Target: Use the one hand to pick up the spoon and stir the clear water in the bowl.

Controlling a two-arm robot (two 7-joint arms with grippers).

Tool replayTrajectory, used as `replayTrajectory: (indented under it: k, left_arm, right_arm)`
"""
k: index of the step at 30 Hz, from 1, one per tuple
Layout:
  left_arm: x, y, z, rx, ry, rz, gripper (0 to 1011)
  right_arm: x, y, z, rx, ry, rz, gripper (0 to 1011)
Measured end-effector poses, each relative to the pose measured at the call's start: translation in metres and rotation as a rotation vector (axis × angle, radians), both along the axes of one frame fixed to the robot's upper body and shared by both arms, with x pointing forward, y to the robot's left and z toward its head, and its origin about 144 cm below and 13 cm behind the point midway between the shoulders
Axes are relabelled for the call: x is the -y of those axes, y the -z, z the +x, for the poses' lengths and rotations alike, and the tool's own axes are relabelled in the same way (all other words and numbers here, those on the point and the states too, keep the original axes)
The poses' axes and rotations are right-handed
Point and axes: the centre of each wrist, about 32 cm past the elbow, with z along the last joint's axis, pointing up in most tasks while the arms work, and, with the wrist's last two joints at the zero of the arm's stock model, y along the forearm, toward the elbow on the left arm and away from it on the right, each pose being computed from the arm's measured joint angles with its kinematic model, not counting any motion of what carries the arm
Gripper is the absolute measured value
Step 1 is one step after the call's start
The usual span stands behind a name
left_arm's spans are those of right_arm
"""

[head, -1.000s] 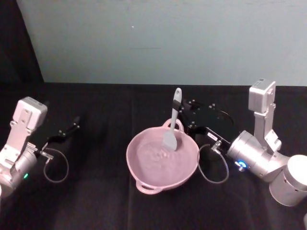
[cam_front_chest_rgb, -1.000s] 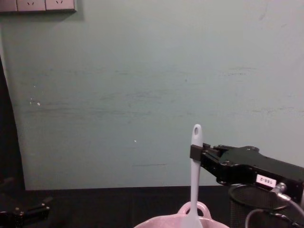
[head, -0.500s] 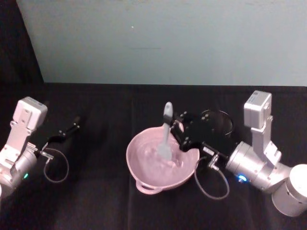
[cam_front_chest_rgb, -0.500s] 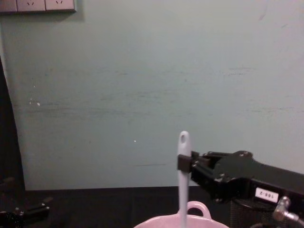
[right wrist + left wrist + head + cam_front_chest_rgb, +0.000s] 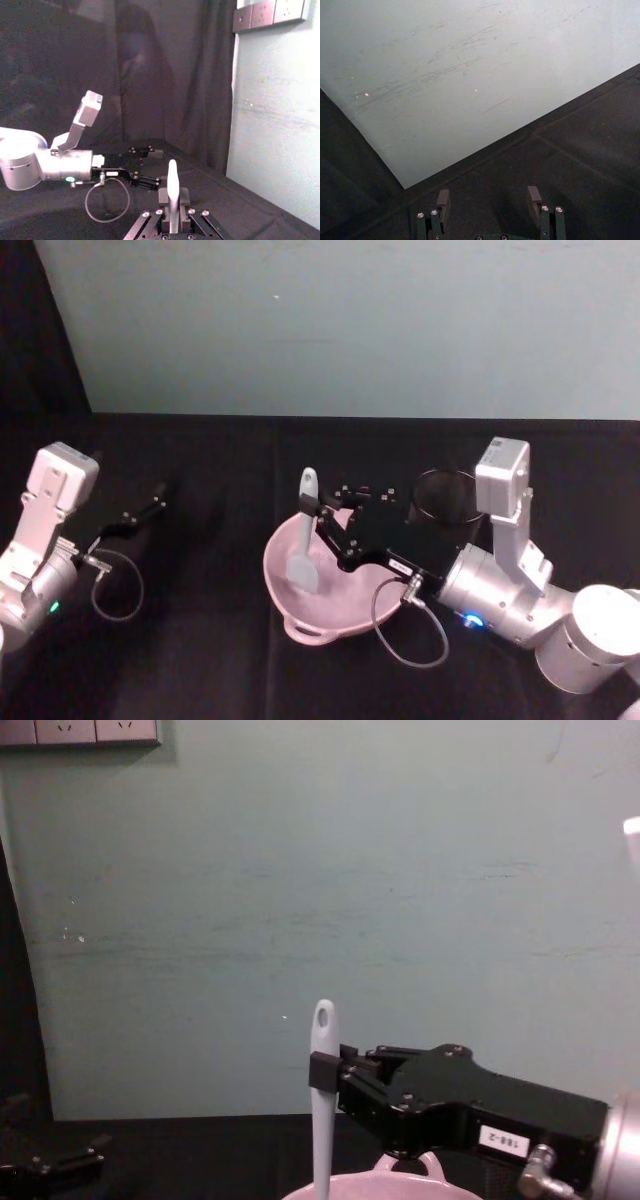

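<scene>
Right hand (image 5: 318, 517): fingers clamped on spoon (image 5: 305, 565) handle, just below its holed end. Spoon's long axis near upright, blade down inside bowl (image 5: 283, 592), toward the bowl's 9 o'clock wall. Arm reaches in from 4 o'clock. Room to stir lies toward 3. Left hand (image 5: 150, 508) parked well off at 9, fingers apart, empty.

A black wire-mesh cup (image 5: 450, 496) stands upright on the black cloth-covered table (image 5: 220, 455) before me, to my right of its middle and nearer the back edge. Behind the table rises a pale green wall (image 5: 330, 320), faintly scuffed. A black curtain (image 5: 150, 75) hangs beside it on my left. High on the wall sits a row of white socket plates (image 5: 78, 730).
</scene>
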Motion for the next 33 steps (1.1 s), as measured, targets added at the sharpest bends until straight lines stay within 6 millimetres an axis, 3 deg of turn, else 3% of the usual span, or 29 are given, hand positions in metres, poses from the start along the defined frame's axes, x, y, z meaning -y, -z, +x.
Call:
replayTrajectory:
  k: [9,17,25,33]
  left_arm:
    - [0.000,0.000,0.000,0.000,0.000,0.000,1005]
    - [0.000,0.000,0.000,0.000,0.000,0.000,1005]
    - [0.000,0.000,0.000,0.000,0.000,0.000,1005]
    - [0.000,0.000,0.000,0.000,0.000,0.000,1005]
  right_arm:
    - [-0.002,0.009,0.021,-0.050,0.045,0.055,119]
    - [0.014,0.009,0.030,-0.051,0.125,0.068,119]
    - [0.030,0.004,0.027,-0.021,0.167,0.031,119]
    - [0.034,-0.004,0.018,0.020,0.157,-0.028,119]
